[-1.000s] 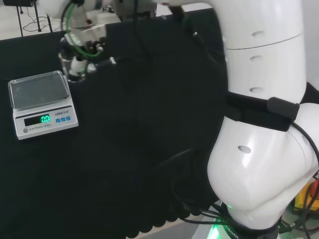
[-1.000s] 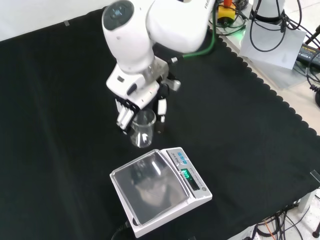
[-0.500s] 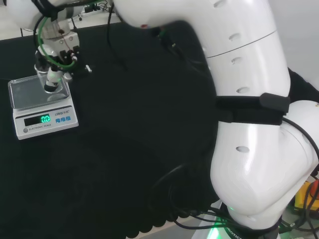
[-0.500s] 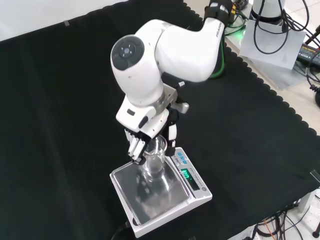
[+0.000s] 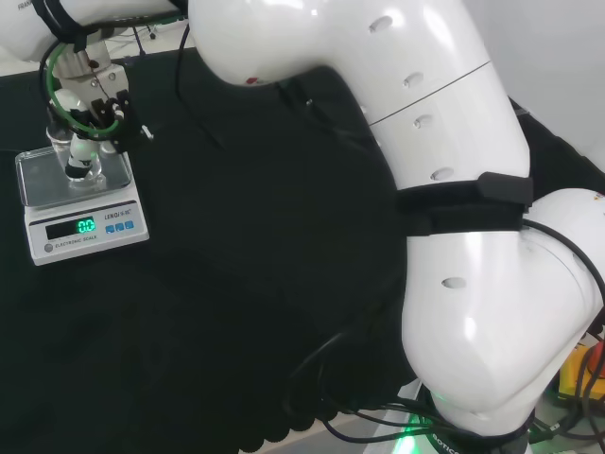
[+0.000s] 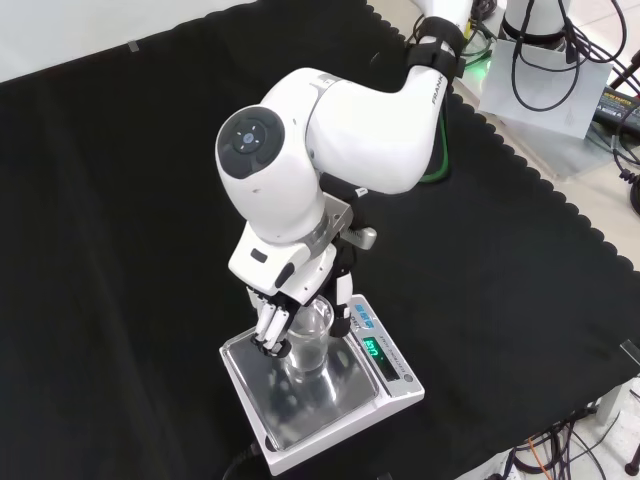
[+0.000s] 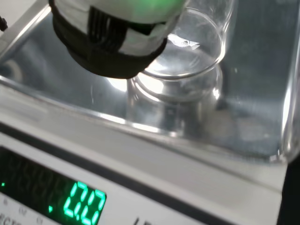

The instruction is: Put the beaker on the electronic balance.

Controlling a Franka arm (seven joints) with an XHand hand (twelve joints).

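A clear glass beaker (image 6: 309,343) stands upright over the steel pan of the white electronic balance (image 6: 322,412), with the hand (image 6: 283,312) curled round its upper part. In the head view the hand (image 5: 93,121) holds the beaker (image 5: 77,161) over the pan of the balance (image 5: 83,202) at the far left. The wrist view shows the beaker's base (image 7: 187,56) just above or at the shiny pan (image 7: 65,82), mirrored in it; whether they touch I cannot tell. A finger of the hand (image 7: 110,47) lies against the glass. The green display (image 7: 84,205) is lit.
Black cloth (image 6: 120,200) covers the bench all round the balance. The arm's big white links (image 5: 454,265) stand at the right of the head view. Cables and gear (image 6: 560,70) lie beyond the cloth's scalloped edge in the front view.
The hand has carried the beaker from the cloth beside the balance to above its pan, then lowered it close to the pan. The balance has stayed put.
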